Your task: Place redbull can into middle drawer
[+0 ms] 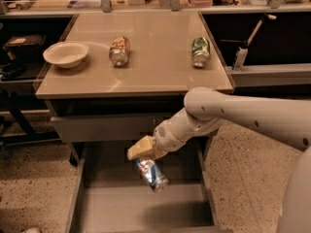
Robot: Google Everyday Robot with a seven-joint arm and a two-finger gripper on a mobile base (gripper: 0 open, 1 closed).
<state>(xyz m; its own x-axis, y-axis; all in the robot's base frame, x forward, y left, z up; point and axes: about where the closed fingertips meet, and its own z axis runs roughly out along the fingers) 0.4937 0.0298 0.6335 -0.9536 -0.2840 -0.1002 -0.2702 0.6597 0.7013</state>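
Redbull can (154, 177) gripped at upper end by gripper (145, 160), held tilted above middle drawer (77, 198) floor, not touching. If released here, can likely bounced, rolled against drawer wall, or dented.

Tan surface (155, 74) on a grey cabinet (102, 128), speckled terrazzo floor (243, 178) around it. Dark shelving (22, 89) left and right, a cluttered bench (233, 6) far behind. The gripper (144, 158), clamping the redbull can (153, 175), hangs over the open middle drawer (141, 210), near.
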